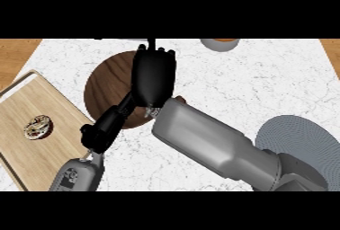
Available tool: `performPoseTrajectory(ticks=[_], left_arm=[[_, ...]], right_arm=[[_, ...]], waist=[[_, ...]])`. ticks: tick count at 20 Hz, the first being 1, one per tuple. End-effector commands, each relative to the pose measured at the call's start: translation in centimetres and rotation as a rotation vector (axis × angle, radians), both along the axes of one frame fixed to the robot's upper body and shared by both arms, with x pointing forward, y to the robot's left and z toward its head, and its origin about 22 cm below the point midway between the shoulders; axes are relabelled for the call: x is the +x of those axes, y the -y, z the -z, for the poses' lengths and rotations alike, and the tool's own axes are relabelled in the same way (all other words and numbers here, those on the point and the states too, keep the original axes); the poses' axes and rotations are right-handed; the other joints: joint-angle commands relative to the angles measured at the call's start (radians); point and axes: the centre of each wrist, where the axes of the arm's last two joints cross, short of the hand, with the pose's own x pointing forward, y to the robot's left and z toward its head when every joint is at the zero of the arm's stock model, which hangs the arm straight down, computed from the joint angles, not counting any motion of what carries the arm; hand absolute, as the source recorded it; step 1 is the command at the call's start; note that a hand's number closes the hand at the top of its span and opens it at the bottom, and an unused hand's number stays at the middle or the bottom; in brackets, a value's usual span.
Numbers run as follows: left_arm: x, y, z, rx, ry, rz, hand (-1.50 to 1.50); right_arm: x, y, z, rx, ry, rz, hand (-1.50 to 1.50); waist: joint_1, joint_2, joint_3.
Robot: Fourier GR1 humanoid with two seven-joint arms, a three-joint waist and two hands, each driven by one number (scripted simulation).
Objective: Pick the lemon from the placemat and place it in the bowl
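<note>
A round dark wooden placemat [109, 85] lies on the white marble counter [266, 81]. My right hand [154, 74] hovers over the placemat's right part, its grey forearm coming in from the lower right. The lemon does not show anywhere; the hand covers the spot where it could lie. A large grey ribbed bowl [299, 130] sits at the right, its near side hidden by my right forearm. My left hand [100, 132] rests open near the placemat's lower edge, fingers pointing up and to the right.
A light wooden cutting board [33, 152] lies at the left with a small round pastry [38, 127] on it. A grey cup with an orange inside [220, 43] stands at the far edge. Wooden surfaces flank the counter at both top corners.
</note>
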Motion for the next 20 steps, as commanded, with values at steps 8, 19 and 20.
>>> performPoseTrajectory(ticks=[8,19,20], left_arm=[[-0.5,0.0,-0.3,-0.012,0.031,0.007,0.0],[-0.1,-0.4,0.5,-0.015,0.011,-0.026,0.0],[-1.1,-2.0,0.4,0.007,0.016,-0.04,0.0]], right_arm=[[3.8,3.6,4.4,0.231,-0.422,0.212,1.5],[5.0,3.9,4.9,0.433,-0.22,0.056,-1.5],[5.5,4.0,3.8,0.477,-0.148,0.048,-1.5]], waist=[[0.006,0.012,0.002],[-0.024,0.006,0.002],[-0.045,-0.004,0.003]])
